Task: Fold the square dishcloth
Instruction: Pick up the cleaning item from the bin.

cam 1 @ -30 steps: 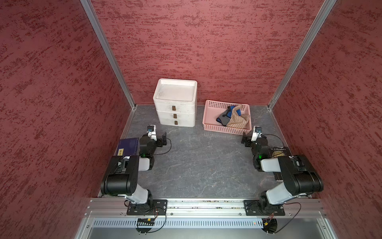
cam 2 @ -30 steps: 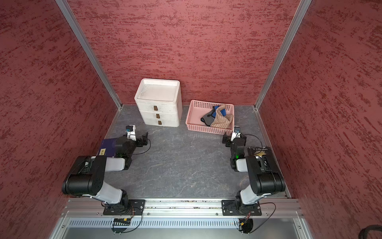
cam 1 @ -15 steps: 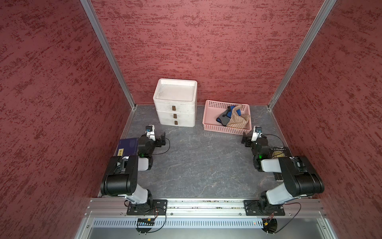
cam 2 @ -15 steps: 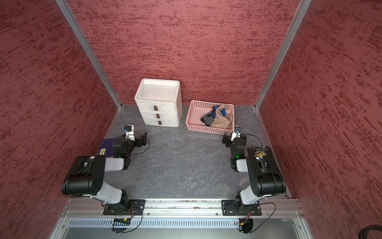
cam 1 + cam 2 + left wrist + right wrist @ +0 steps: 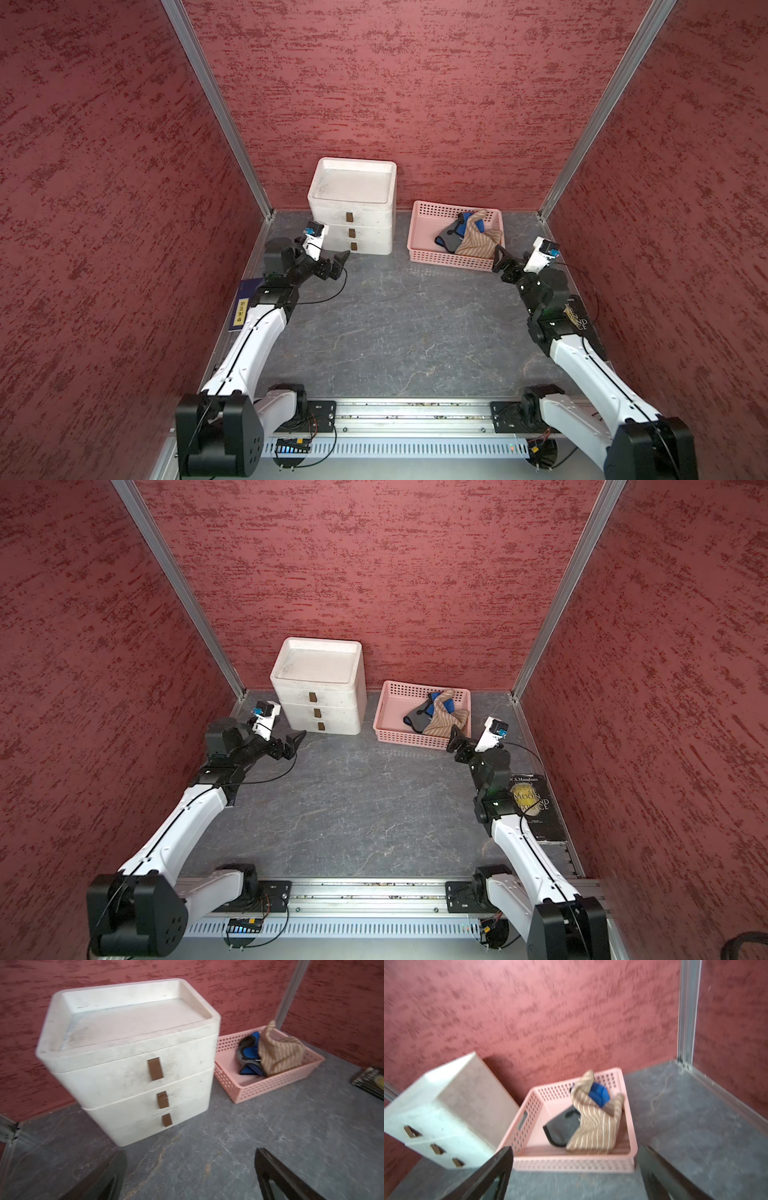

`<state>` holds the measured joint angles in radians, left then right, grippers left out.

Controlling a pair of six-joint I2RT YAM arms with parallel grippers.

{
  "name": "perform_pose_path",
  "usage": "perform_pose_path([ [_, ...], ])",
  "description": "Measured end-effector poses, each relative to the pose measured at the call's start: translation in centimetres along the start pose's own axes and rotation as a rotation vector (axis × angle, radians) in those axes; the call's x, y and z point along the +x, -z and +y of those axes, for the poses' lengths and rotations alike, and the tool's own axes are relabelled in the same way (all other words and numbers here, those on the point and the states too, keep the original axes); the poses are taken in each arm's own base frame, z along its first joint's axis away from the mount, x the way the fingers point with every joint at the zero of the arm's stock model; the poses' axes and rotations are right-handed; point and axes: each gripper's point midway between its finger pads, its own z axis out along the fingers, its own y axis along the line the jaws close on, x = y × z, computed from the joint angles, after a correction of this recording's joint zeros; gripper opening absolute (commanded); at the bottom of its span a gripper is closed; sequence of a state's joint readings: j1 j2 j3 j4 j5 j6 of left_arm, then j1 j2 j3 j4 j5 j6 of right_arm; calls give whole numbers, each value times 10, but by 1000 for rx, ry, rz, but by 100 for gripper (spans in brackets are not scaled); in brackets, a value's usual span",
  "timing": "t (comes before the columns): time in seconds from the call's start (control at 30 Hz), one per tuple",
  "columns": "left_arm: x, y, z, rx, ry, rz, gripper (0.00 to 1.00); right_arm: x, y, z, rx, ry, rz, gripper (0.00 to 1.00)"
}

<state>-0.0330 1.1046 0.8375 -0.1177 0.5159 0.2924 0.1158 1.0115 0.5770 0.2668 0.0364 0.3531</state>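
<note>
Grey table (image 5: 395, 332) bears basket (image 5: 451, 261) holding dishcloth (image 5: 473, 243) just beyond spread right end effector (image 5: 503, 261); left end effector (image 5: 338, 262) spread

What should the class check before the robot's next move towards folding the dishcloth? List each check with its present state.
1. Left pincer and right pincer open: ok. Both are empty.
2. Dishcloth found: ok. It lies crumpled in the basket.
3. Dishcloth free to lift: cannot tell. A blue item sits in its folds.
4. Folding room: ok. The table is bare in the middle.
5. Right pincer over dishcloth: not ok. It is short of the basket's front wall.
</note>
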Motion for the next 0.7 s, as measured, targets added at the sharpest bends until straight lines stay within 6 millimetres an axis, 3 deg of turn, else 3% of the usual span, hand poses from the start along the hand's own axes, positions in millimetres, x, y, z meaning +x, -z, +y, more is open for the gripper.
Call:
perform_pose_path([
  [0.2,34,-2,-64,209,1,161,100,-2,-47,13,73,11,187,96],
  [0.3,48,-6,-83,272,1,217,100,8,-71,8,136,12,281,94],
  [0.47,69,-14,-88,290,17,272,100,46,-103,-14,261,-27,449,90],
  [0.7,104,-17,-87,282,28,314,100,84,-117,-50,382,-180,603,80],
])
